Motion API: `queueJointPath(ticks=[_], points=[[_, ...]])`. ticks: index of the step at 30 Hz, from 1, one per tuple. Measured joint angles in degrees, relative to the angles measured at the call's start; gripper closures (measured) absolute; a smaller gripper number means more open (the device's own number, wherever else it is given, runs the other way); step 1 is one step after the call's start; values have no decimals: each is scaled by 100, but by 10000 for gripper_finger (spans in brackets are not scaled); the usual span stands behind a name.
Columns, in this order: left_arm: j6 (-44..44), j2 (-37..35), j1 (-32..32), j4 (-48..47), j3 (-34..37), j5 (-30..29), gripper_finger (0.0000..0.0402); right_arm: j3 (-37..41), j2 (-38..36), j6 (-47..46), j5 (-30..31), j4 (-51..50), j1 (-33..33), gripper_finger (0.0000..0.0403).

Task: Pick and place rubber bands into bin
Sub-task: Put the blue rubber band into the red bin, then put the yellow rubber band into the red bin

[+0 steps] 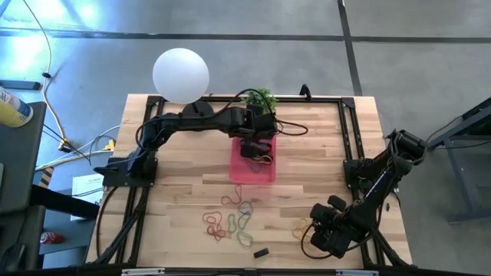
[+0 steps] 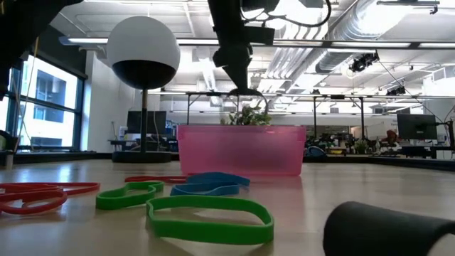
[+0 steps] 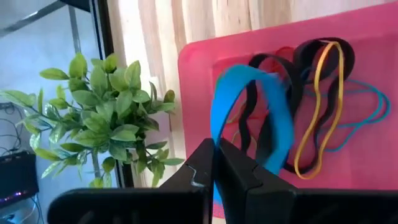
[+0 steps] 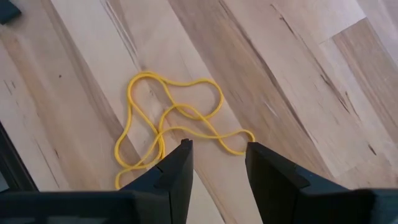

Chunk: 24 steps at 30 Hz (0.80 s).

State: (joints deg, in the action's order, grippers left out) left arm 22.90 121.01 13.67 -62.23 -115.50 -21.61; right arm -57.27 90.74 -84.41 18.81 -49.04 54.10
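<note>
Left gripper (image 3: 214, 163), clamped on a blue band (image 3: 249, 112), hangs over the bin (image 1: 239, 170); release should come low and centred. Right gripper (image 4: 217, 158) waits, fingers apart, above yellow bands (image 4: 168, 121).

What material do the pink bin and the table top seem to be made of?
The bin: probably thin plastic, smooth and translucent pink; the low view shows light and dim shapes through its wall. The table top: apparently light wood, joined in planks with visible grain and seams; its finish looks matte, though that is uncertain.
</note>
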Motion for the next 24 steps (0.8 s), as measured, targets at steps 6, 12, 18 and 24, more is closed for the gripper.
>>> queueJointPath(ticks=[6, 12, 18, 24], points=[[89, -2, -11, 142, 9, 22, 385, -1, 0, 64, 42, 9, -22, 265], [89, -2, -17, 111, 9, 42, 323, -1, 0, 66, 51, 15, -22, 265], [87, -2, -17, 79, 9, 103, 258, -1, 0, 66, 59, 31, -22, 265], [-3, -47, -86, -114, 9, 1031, 222, -1, 0, 68, 59, 62, -23, 265]])
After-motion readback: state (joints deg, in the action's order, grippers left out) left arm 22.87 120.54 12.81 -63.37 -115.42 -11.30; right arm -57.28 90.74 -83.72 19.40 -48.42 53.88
